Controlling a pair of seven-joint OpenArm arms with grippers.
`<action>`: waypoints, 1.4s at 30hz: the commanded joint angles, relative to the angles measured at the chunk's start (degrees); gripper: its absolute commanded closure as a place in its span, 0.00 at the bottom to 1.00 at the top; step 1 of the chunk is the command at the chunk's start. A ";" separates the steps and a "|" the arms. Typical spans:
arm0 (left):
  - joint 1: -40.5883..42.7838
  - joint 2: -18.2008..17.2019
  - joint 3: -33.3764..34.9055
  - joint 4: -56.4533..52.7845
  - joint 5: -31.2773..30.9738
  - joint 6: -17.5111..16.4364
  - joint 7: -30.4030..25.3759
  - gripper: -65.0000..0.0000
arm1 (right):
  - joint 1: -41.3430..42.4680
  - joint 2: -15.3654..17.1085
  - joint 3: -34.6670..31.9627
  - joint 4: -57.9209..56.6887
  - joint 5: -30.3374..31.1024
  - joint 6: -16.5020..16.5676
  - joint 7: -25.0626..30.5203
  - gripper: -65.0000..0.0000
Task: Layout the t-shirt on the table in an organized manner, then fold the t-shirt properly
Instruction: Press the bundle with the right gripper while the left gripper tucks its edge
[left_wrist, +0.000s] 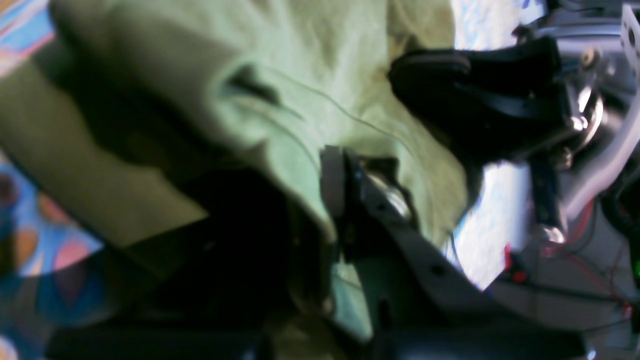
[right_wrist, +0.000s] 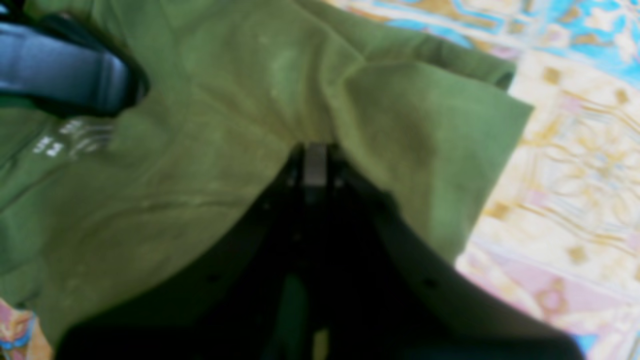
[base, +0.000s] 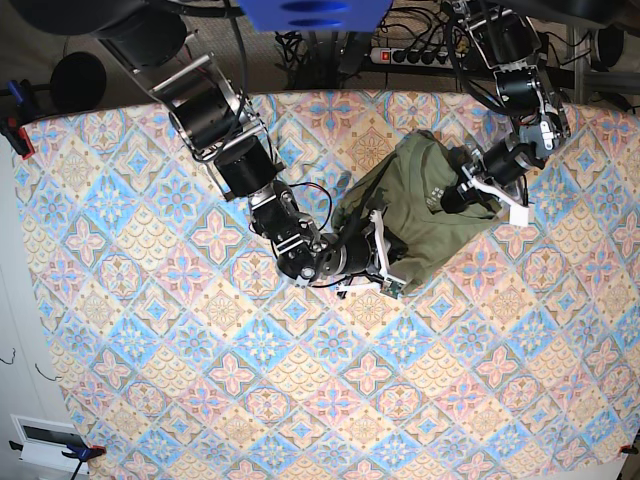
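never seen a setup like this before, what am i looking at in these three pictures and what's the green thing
It is a robot with two arms working over a table covered in a patterned cloth. The wide picture looks down from above. The other two come from small cameras mounted near each arm's wrist, so they show close, blurry views of what that arm is handling.

The green thing is a t-shirt, bunched up rather than spread flat. Each arm ends in a pinching tool. The right tool, on the left of the overhead view, is shut on the t-shirt, and its close-up shows the fabric draped over it. The left tool, on the right of that view, is also shut on the t-shirt. Both seem to hold it partly raised off the table.
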 joint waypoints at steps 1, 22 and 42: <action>0.03 -0.78 -0.38 3.45 -0.36 -0.20 -0.01 1.00 | 1.60 -0.16 0.17 0.69 -0.78 -0.80 -0.43 1.00; 1.44 -0.96 -9.43 8.46 -0.18 2.17 10.54 0.74 | 1.43 -0.16 0.09 0.61 -0.87 -0.80 -0.43 1.00; 5.75 -4.21 -9.26 14.70 -6.51 2.08 12.56 0.29 | -3.58 -0.16 -0.27 15.38 -0.87 -0.80 -7.99 1.00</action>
